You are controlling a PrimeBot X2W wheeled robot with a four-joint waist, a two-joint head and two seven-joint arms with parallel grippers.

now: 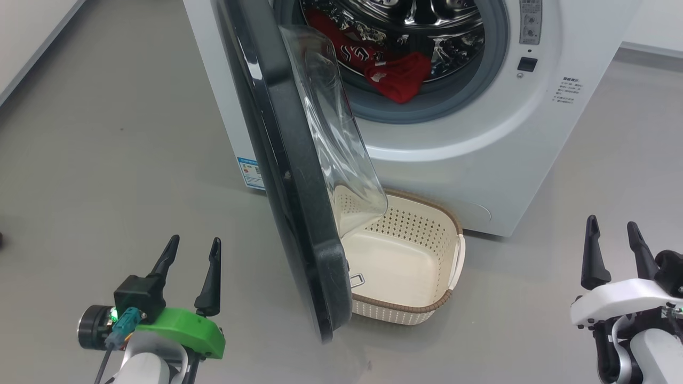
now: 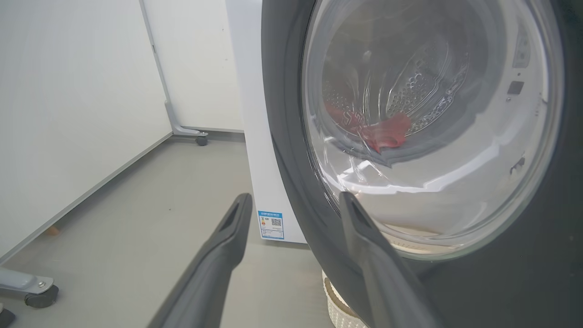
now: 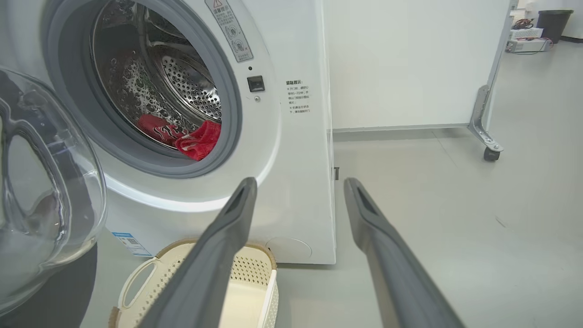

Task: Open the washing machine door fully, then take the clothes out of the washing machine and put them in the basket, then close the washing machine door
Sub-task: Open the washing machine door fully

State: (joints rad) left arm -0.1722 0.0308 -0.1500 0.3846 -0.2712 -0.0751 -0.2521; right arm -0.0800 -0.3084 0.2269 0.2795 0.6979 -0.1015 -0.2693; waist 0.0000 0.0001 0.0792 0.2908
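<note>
My left pincer [image 1: 195,239] hovers low over the grey floor [image 1: 106,160] on the outer side of the washing machine door [image 1: 288,176], fingers spread wide and holding nothing; my right pincer [image 1: 611,221] hangs just as wide and empty, well off to the right, which leaves the front of the washing machine [image 1: 480,160] free between them. The door stands swung out edge-on toward me, its glass bowl window [image 1: 331,122] bulging over the left part of the basket [image 1: 411,308]; I judge it short of fully open. The basket sits empty on the floor, close below the opening, so a garment needs only a short drop. The red jersey [image 1: 397,77] lies at the drum's front, one fold reaching the grey gasket [image 1: 480,85], within easy reach.
</note>
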